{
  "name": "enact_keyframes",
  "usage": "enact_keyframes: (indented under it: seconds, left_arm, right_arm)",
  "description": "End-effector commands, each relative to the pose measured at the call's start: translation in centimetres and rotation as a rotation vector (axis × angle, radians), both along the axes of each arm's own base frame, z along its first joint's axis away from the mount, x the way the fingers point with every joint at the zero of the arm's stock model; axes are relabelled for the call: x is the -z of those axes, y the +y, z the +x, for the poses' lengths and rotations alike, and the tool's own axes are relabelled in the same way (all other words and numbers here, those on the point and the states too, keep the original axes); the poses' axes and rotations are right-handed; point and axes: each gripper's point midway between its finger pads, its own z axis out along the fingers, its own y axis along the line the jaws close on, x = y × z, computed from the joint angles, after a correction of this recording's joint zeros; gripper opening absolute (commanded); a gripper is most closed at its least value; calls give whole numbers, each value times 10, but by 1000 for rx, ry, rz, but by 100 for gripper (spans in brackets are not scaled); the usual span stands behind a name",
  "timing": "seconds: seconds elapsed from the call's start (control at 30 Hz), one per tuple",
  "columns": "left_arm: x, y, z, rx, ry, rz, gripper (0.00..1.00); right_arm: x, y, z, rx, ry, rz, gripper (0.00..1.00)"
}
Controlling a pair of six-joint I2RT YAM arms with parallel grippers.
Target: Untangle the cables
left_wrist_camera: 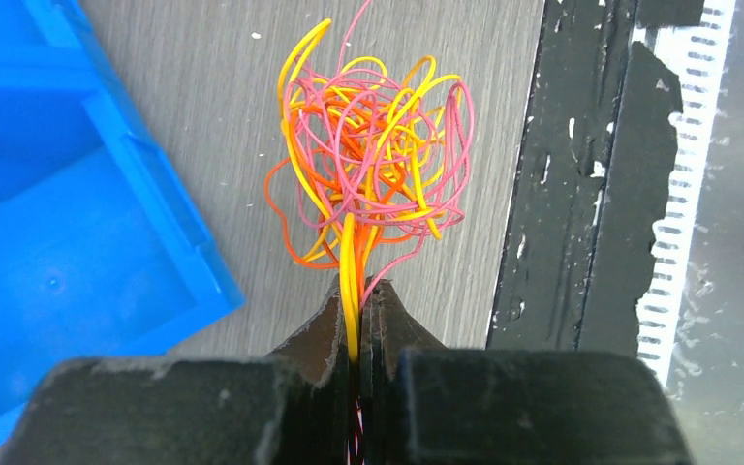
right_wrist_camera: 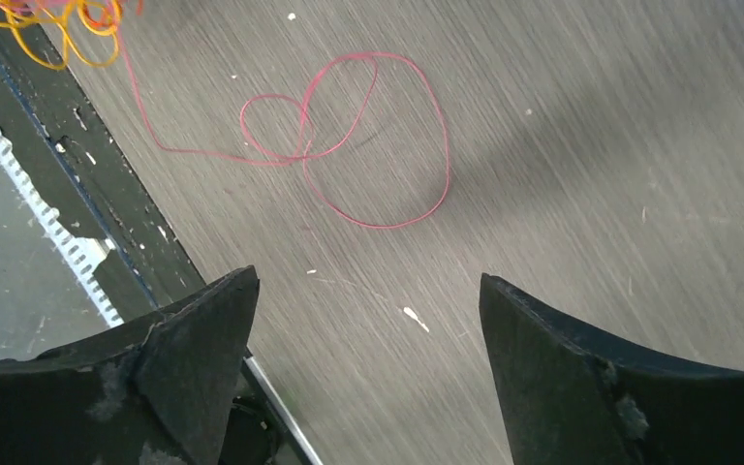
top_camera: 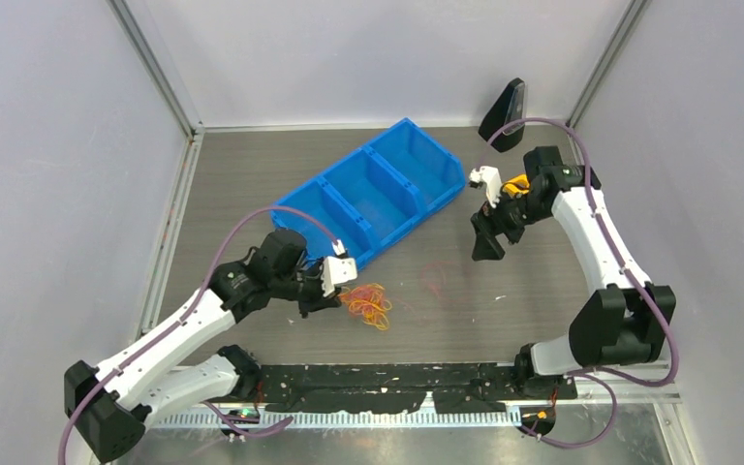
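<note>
On your left, the left tool (top_camera: 333,299) sits low over the table (top_camera: 552,291), just beside the near end of the blue bin (top_camera: 322,190). That bin lies diagonally across the middle of the table and has three compartments.

In the left wrist view you can see this tool (left_wrist_camera: 356,302) clamped tight on the cables (left_wrist_camera: 373,165). A yellow strand and some orange and pink ones run straight down between its fingers (left_wrist_camera: 322,334). Beyond the tips, the rest fans out as a loose ball of yellow, orange and pink loops. From above, the ball (top_camera: 368,303) hangs above the table just right of the tool, between the bin's near corner and the black strip (top_camera: 397,373) along the front edge.

Moving right, the red cable (top_camera: 436,279) lies flat on the table by itself, faint from above. The right wrist view shows it (right_wrist_camera: 373,136) clearly: two overlapping loops, one small and one large. A tail leads off toward the yellow and orange ball at the top left corner. You cannot tell from here whether that tail is caught in the ball.

Further right, the right tool (top_camera: 487,248) hangs above the table beside the bin's far end, pointing down. Its jaws stand wide apart (right_wrist_camera: 368,281), with only the table showing between them. The red loops lie ahead of its tips, apart from them.
</note>
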Motion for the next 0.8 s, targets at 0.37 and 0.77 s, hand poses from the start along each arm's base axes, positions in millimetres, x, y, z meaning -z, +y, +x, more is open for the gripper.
enact_keyframes:
  seconds: [0.37,0.77]
  left_arm:
    - [-2,-13,20,-133,77,-96,0]
    - [-8,-6,30,-195,84,-119,0]
  right_arm:
    - [11,158,-75,-284,100,227,88]
    - [89,190,-54,-144,217,126,76]
